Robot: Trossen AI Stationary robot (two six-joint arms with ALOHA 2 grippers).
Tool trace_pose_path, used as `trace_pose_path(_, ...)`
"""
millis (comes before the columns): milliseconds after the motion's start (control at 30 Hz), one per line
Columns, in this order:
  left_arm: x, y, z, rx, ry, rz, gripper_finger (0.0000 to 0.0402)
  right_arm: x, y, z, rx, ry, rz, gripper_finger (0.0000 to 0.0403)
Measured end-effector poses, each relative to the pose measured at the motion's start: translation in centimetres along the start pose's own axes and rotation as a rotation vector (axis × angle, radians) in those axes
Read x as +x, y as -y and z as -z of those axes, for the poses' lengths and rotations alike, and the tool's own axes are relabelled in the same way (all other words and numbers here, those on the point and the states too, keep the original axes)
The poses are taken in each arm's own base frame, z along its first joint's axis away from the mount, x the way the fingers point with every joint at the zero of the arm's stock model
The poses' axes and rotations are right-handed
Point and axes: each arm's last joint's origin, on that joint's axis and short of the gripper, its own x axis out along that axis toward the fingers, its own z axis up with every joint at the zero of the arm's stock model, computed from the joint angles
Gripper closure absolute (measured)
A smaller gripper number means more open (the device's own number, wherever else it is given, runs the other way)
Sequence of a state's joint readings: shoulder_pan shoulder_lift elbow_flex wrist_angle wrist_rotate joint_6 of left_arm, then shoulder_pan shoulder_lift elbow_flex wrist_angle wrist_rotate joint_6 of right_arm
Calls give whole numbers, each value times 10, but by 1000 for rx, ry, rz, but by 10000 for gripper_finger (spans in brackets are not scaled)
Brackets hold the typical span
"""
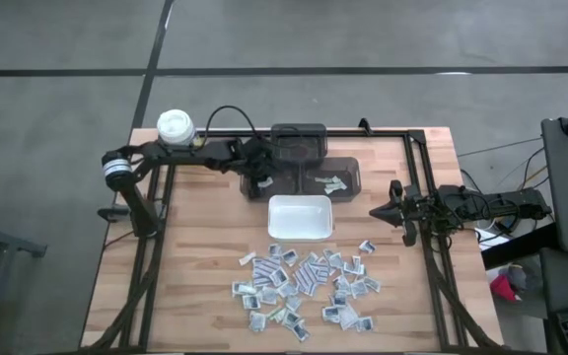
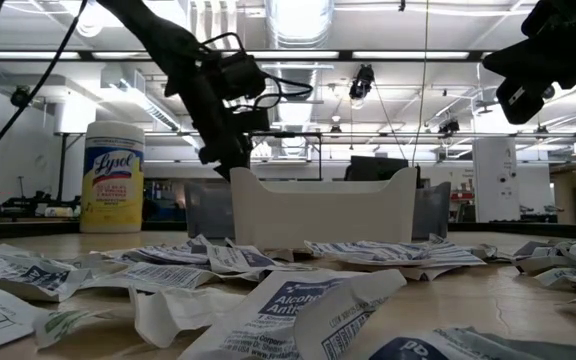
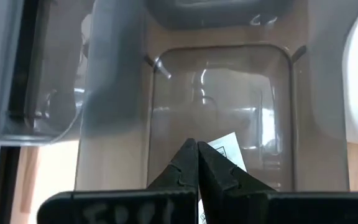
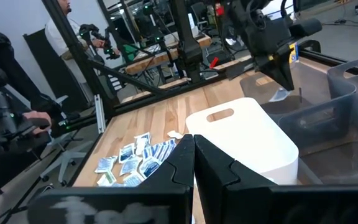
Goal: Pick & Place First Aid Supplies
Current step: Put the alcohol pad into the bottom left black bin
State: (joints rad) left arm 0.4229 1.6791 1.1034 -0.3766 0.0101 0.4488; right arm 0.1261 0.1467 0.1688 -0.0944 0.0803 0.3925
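A yellow canister (image 1: 175, 126) with a white lid stood at the far left corner of the wooden table (image 1: 205, 247). The packets (image 1: 304, 286) lay scattered across the near half, just in front of the white tray (image 1: 300, 217), which looked bare inside. Behind the tray sat grey translucent bins (image 1: 309, 163), one holding a few packets (image 1: 328, 183). The left claw (image 1: 260, 185) hung over the bin beside it, fingers clenched together, with a white packet (image 3: 227, 149) lying just under its tips; whether it gripped that packet I could not tell. The right claw (image 1: 376, 212) waited to the tray's right, also clenched, grasping nothing.
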Motion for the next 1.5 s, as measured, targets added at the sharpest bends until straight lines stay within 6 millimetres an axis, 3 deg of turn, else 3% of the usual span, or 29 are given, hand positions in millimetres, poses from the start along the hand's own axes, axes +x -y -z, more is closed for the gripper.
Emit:
trace_pose_path(400,16,2,6,20,-27,21,397,0,0,0,0,1,-1,394)
trace_pose_path(700,13,1,5,-10,-41,7,322,0,0,0,0,2,-1,394)
trace_pose_path(833,-12,-6,-10,-72,-98,-26,290,0,0,0,0,2,-1,394)
trace_pose_path(933,-42,-11,-26,-238,-126,-3,283,0,0,0,0,3,-1,394)
trace_pose_path(1067,-79,-4,-42,-443,-172,100,283,0,0,0,0,3,-1,394)
trace_pose_path(1267,-121,31,-54,-670,-260,282,282,0,0,0,0,3,-2,394)
trace_pose_path(1500,-140,94,-59,-682,-330,394,282,0,0,0,0,0,-1,394)
